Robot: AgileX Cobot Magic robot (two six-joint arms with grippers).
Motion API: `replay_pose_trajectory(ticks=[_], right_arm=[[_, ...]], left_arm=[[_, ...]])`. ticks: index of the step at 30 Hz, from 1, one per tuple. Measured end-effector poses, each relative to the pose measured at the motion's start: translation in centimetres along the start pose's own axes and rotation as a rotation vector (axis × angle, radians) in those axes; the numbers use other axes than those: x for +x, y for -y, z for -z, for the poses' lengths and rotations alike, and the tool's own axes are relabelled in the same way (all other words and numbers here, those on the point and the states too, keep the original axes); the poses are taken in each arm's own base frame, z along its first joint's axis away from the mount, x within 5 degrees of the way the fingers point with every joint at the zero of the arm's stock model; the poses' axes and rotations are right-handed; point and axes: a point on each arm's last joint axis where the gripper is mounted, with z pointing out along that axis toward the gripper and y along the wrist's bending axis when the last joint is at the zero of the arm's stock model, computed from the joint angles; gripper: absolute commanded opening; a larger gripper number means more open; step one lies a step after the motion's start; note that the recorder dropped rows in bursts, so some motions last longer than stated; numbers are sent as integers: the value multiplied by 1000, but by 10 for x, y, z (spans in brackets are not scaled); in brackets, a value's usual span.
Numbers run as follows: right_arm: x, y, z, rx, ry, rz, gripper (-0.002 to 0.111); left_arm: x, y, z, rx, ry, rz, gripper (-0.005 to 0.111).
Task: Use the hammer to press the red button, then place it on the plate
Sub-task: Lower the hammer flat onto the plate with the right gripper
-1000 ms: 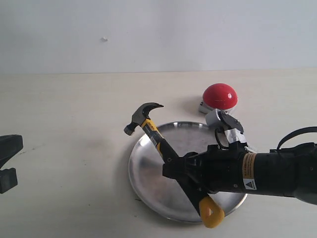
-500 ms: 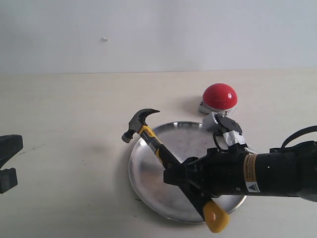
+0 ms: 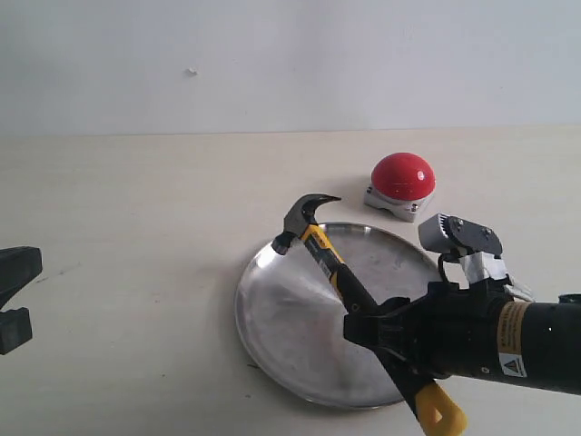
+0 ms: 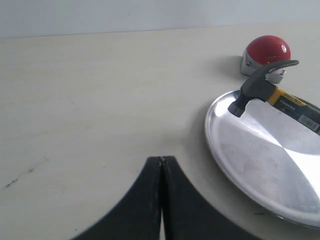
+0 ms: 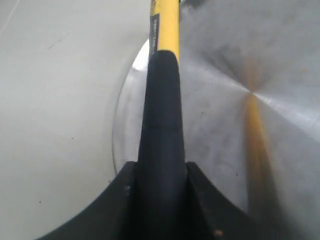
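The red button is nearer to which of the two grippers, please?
Right. The right gripper, gripping the hammer above the plate, is close to the red button; the left gripper is far off to the left.

Plate (image 3: 272,309) on the counter (image 3: 136,227), right of centre, toward the front. Red button (image 3: 403,176) behind the plate's right rear rim, near but apart. Hammer (image 3: 327,259) slanted over the plate: head at the left rear rim, contact unclear; handle down toward the front right, between the right jaws. Left jaws at far left, well apart from the plate.
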Motion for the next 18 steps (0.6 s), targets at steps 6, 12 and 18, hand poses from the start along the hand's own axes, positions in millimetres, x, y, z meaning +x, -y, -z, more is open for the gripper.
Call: replay_pose_trajectory(ticks=[6, 12, 18], right_arm=[[-2, 1, 0, 4, 36, 4, 0], [-3, 1, -2, -5, 47, 6, 0], [9, 12, -15, 10, -8, -24, 0]], left_arm=[[0, 0, 0, 0, 0, 0, 0], [0, 0, 0, 0, 0, 0, 0], [0, 0, 0, 0, 0, 0, 0]])
